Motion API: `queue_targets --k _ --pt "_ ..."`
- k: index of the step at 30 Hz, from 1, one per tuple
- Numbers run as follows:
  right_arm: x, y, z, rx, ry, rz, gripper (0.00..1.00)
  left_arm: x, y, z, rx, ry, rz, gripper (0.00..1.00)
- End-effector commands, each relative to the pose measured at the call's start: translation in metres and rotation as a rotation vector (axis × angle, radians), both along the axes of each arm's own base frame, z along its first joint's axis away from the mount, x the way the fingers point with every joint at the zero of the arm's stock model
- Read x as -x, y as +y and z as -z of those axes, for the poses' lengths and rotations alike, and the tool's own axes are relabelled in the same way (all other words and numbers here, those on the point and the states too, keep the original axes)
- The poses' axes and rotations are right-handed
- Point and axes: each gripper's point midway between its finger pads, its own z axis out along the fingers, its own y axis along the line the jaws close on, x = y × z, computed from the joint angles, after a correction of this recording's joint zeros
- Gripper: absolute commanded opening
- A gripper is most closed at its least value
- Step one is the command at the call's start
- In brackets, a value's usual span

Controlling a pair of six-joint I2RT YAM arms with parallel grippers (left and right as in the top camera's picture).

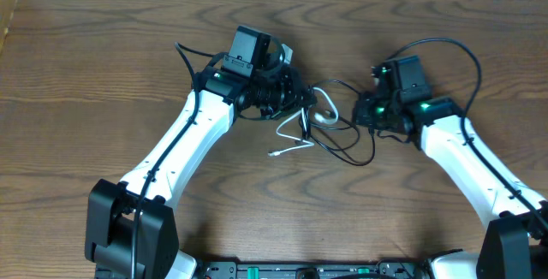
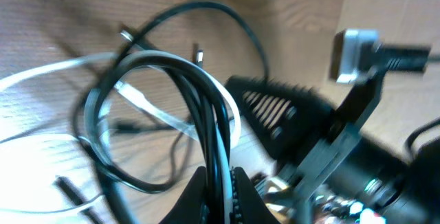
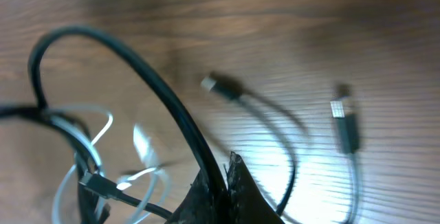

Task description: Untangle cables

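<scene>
Where the brown wood-grain desk [image 1: 103,56] lies under both arms, the white left arm [image 1: 184,138] reaches in toward the centre, its left jaws clamped shut on strands of the thin black cable [image 2: 206,100]. Just beside them the thin white cable [image 1: 328,118] loops through the black one in a loose tangle at the desk's middle, with small plug ends lying out on the wood. Further right, the right jaws are pinched closed on a black strand, the white right arm [image 1: 467,155] angling back behind them.
</scene>
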Motion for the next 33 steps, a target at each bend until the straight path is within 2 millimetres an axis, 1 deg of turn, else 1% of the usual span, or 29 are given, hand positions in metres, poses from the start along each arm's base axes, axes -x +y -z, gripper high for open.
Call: queue_targets --k 1,4,5,7,15,18,21,23,24,27,29,30,31,32,33 --pt "-0.006 -0.031 -0.001 0.065 -0.017 0.041 0.01 0.005 0.004 -0.001 -0.066 -0.204 0.187 0.08" --pt "-0.008 -0.035 -0.003 0.037 -0.025 0.014 0.01 0.01 0.012 0.009 -0.13 -0.246 0.251 0.07" --pt "-0.009 -0.042 -0.004 0.024 -0.023 0.03 0.01 0.013 0.016 0.014 -0.165 -0.282 0.3 0.08" --pt "-0.011 -0.048 -0.005 0.012 -0.028 0.023 0.01 0.016 0.018 0.015 -0.175 -0.31 0.343 0.08" --pt "-0.014 -0.097 -0.003 0.022 -0.015 0.114 0.03 0.017 0.018 0.015 -0.184 -0.371 0.405 0.08" --pt "-0.015 -0.122 -0.002 0.035 -0.018 0.165 0.04 0.017 0.018 0.015 -0.183 -0.371 0.405 0.07" --pt "-0.015 -0.151 -0.002 0.036 -0.015 0.246 0.06 0.018 0.016 0.014 -0.172 -0.37 0.408 0.08" --pt "-0.012 -0.172 -0.001 0.036 -0.007 0.303 0.11 0.019 0.015 0.013 -0.162 -0.369 0.411 0.08" --pt "-0.01 -0.179 0.0 0.036 0.001 0.325 0.11 0.019 0.015 0.013 -0.162 -0.369 0.411 0.07" --pt "0.003 -0.201 0.005 0.054 0.047 0.392 0.05 0.019 0.015 0.013 -0.157 -0.367 0.409 0.08" --pt "0.01 -0.206 0.008 0.048 0.076 0.404 0.03 0.018 0.014 0.012 -0.151 -0.363 0.402 0.08" --pt "0.012 -0.204 0.008 0.037 0.08 0.388 0.03 0.018 0.013 0.011 -0.144 -0.366 0.404 0.08" --pt "0.012 -0.198 0.006 0.014 0.067 0.341 0.05 0.019 0.011 0.009 -0.131 -0.369 0.407 0.08" --pt "0.01 -0.188 0.003 -0.019 0.044 0.283 0.09 0.019 0.009 0.007 -0.116 -0.375 0.41 0.07" --pt "0.007 -0.177 -0.002 -0.063 0.013 0.214 0.18 0.019 0.007 0.004 -0.096 -0.381 0.415 0.07"
